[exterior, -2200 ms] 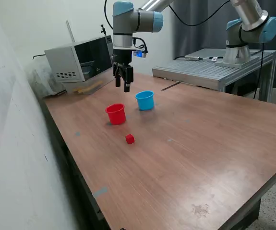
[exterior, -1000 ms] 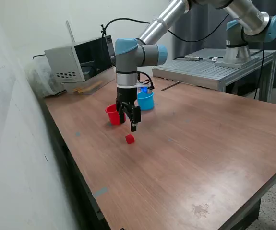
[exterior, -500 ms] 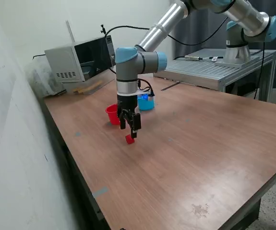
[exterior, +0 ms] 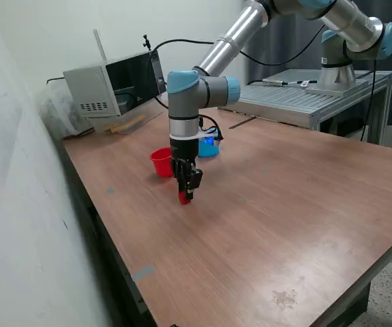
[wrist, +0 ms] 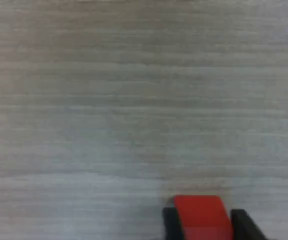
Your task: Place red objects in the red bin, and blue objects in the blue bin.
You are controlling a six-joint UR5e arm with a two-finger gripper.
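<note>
You see a brown wooden table [exterior: 270, 225] by a white wall.
One red cup [exterior: 161, 162], one blue cup [exterior: 209, 148], one red cube [wrist: 202, 218]; the gripper [exterior: 185, 197] seems clamped on it.

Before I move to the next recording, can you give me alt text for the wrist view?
A small red cube sits between the pincer's two dark fingers at the edge of the frame, resting on a wood-grain table. The picture is blurred, and nothing else shows.

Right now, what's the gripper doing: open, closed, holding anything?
Gripper: down at the table, fingers on either side of the red cube; it has clamped on the cube.
</note>
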